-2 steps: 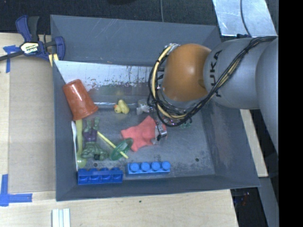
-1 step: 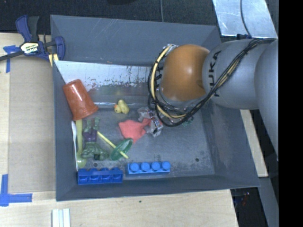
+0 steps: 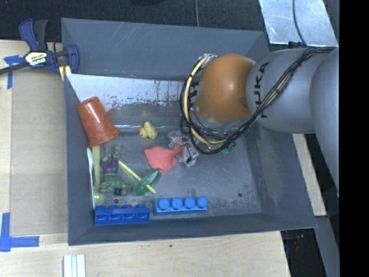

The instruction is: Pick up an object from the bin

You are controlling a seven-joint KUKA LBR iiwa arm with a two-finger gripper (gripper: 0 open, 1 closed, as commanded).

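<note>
My gripper [image 3: 183, 153] reaches down in the middle of the bin, mostly hidden under the arm's orange cover. Its tip sits at the right end of a flat red-pink piece [image 3: 158, 158] lying on the bin floor, touching or just above it. A small yellow duck-like toy [image 3: 147, 131] rests a little up and to the left of the gripper.
An orange-red cup [image 3: 96, 120] lies on its side at the left. Below it is a heap of green and purple toy figures [image 3: 113, 175] with a green stick. Two blue bricks [image 3: 121, 215] [image 3: 181, 203] lie along the front wall. The floor at the right is bare.
</note>
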